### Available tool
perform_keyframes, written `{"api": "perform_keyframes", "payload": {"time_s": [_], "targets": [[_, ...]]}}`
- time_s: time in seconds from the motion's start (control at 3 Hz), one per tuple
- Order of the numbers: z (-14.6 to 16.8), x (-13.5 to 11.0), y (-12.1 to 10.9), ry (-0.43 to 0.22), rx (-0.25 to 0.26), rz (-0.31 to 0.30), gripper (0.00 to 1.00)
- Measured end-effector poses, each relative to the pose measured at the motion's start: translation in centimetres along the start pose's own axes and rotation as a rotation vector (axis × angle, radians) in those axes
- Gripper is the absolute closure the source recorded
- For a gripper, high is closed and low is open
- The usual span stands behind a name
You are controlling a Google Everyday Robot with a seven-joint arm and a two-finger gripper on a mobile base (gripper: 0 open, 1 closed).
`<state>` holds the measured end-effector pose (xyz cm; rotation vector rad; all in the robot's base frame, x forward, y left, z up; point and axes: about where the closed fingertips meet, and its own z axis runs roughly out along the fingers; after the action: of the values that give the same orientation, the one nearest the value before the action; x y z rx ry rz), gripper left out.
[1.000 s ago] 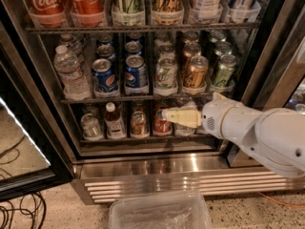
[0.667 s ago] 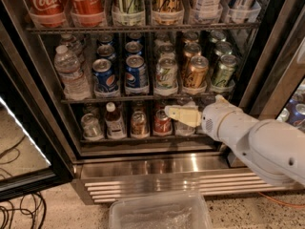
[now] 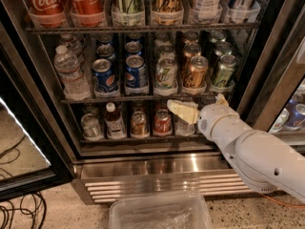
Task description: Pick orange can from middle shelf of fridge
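Copper-orange can point(image 3: 195, 72) at the front of the fridge's point(image 3: 157, 166) middle shelf point(image 3: 119, 99).
Shiny body, silver top, between a pale green-and-white can point(image 3: 166, 74) and an olive-green can point(image 3: 223, 70). The gripper point(image 3: 185, 111) hangs just below the shelf rail, open.

White arm point(image 3: 267, 161) enters from 4 o'clock, angled up toward 10 o'clock. Rounded wrist point(image 3: 217, 123) right of centre. Cream gripper point(image 3: 182, 111) projects from it toward 9 o'clock.
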<state>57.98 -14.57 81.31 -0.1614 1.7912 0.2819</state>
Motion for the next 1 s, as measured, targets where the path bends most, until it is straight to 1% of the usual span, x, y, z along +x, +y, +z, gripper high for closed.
{"api": "perform_keyframes", "payload": {"time_s": [0.67, 1.0], "targets": [[0.0, -2.7, 0.9, -0.079, 0.031, -0.052, 0.15], [-0.5, -4.1, 1.8, -0.111, 0.047, -0.095, 0.15]]}}
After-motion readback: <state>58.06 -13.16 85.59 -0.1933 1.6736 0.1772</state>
